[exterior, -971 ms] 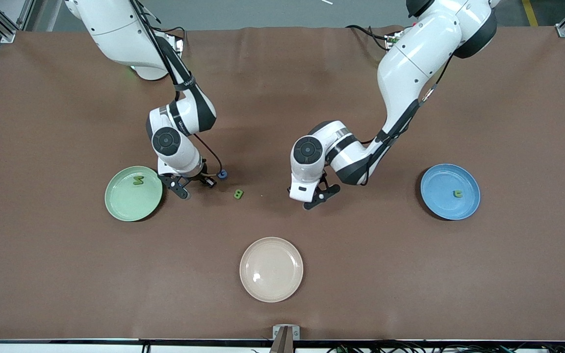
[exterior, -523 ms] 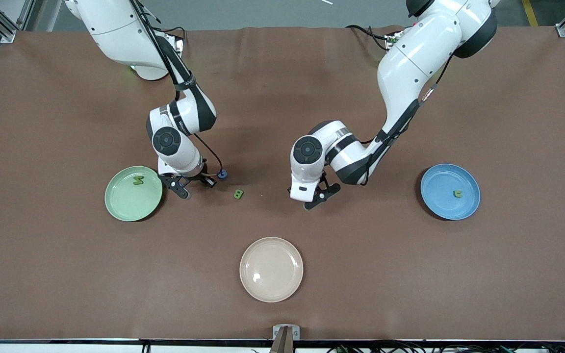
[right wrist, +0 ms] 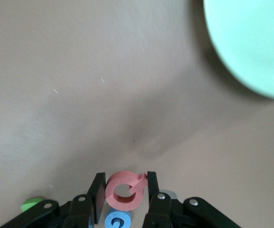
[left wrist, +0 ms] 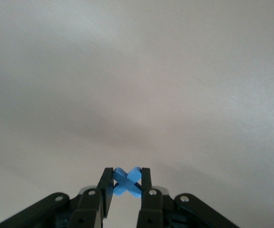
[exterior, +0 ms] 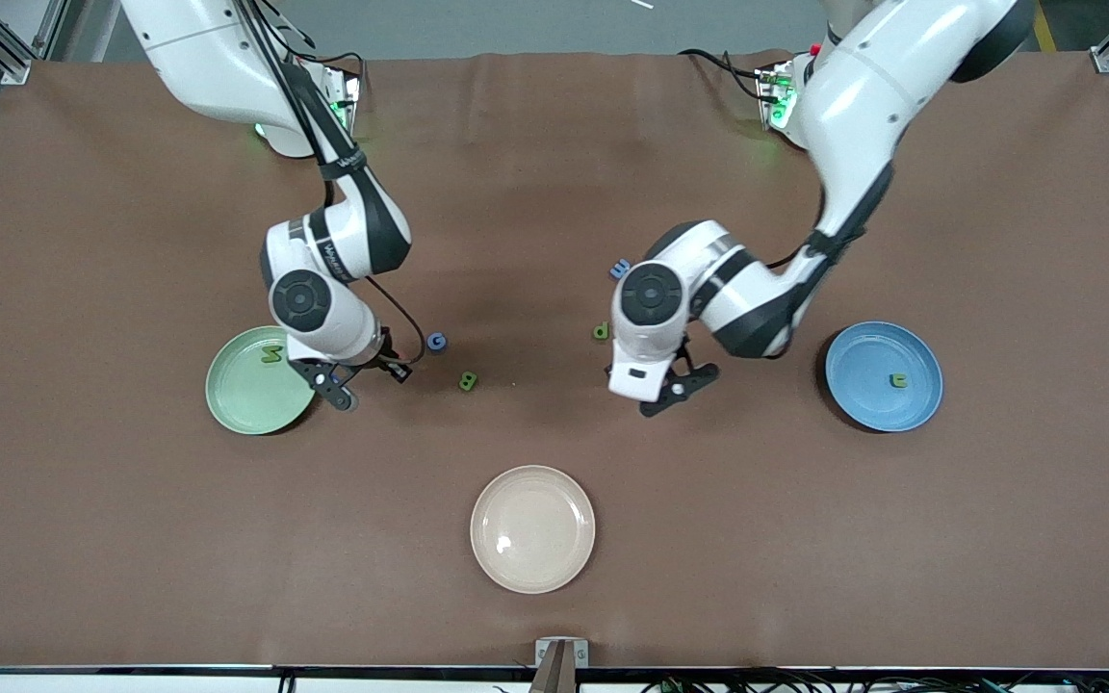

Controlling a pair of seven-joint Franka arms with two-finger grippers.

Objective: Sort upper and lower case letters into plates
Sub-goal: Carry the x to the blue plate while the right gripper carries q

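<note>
My right gripper is shut on the red Q, over the table beside the pale green plate, which holds the green M. My left gripper is shut on the blue x, over bare table between the letters and the blue plate, which holds the green n. The blue G, green B, green p and blue m lie on the table. The pale green plate's rim shows in the right wrist view.
A cream-white plate sits nearer to the front camera than the letters, midway along the table. The brown cloth covers the whole table.
The right gripper has moved toward the pale green plate with the Q. The left gripper has moved toward the blue plate with the x, uncovering the green p and blue m.
</note>
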